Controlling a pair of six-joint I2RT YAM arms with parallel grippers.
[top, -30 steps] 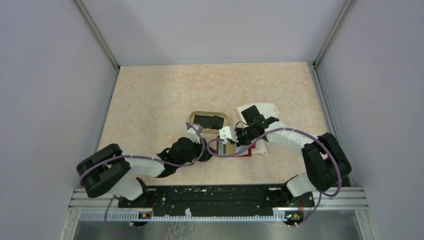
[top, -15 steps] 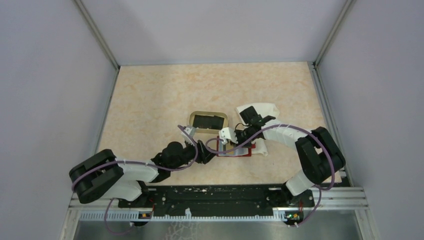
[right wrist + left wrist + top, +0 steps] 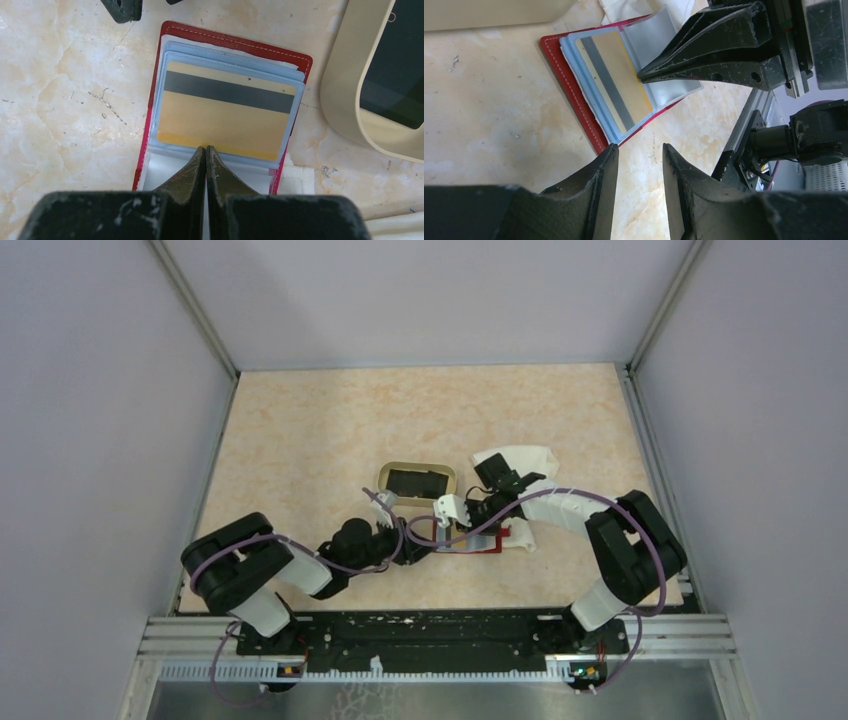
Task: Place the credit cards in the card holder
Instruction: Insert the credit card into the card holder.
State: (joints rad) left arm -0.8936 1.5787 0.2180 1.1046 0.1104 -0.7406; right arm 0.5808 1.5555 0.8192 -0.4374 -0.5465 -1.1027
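card holder [image 3: 235, 41]: laid open and flat on the table [image 3: 300, 440], red cover down, clear sleeves up; set just beside the tan tray [image 3: 340, 100], with a white cloth [image 3: 302, 182] seen at its far edge.
yellow card [image 3: 225, 117]: seated in the top sleeve, dark stripe up.
black card [image 3: 395, 65]: seen lying in the tray; how many are stacked there cannot be told.
right gripper [image 3: 205, 148]: fingers pressed together, no gap seen; tips are planted on the sleeve at the yellow card's long edge. Whether a sleeve flap is pinched cannot be told.
left gripper [image 3: 639, 146]: fingers parted by a narrow gap, nothing held; held low over the table just off the holder's corner, not touching it.
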